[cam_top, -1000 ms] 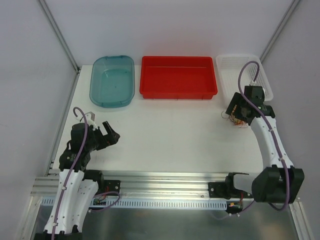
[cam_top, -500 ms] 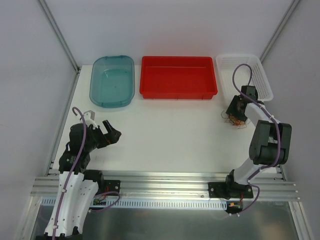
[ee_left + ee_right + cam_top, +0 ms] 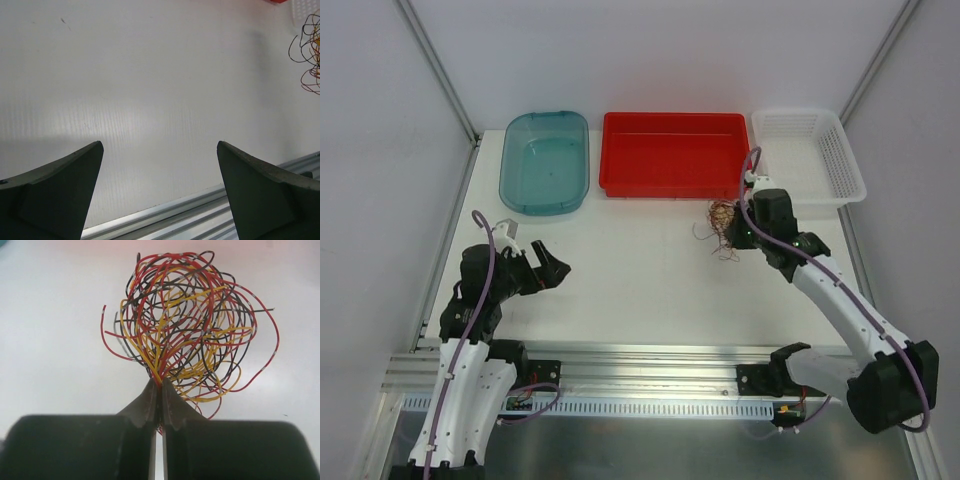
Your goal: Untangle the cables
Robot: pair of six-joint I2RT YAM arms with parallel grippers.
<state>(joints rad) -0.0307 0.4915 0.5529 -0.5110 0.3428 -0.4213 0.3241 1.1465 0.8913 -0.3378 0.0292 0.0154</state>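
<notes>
The cables (image 3: 190, 325) are a tangled ball of thin red, yellow and dark wires, pinched at one side by my right gripper (image 3: 160, 385), whose jaws are shut tight on several strands. From above, the bundle of cables (image 3: 722, 222) hangs off my right gripper (image 3: 740, 228) just in front of the red tray. Far across the table in the left wrist view, a few loops of the cables (image 3: 310, 50) show at the right edge. My left gripper (image 3: 160, 150) stands wide open with nothing between its fingers, at the table's left, seen from above as the left gripper (image 3: 552, 266).
At the back stand a teal tub (image 3: 545, 162), a red tray (image 3: 676, 154) and a white mesh basket (image 3: 810, 160). An aluminium rail (image 3: 650, 362) runs along the near edge of the table. Grey walls close in both sides.
My right gripper has shut on the cables and carried them left, from the spot by the white basket to in front of the red tray. The left arm has barely moved.
</notes>
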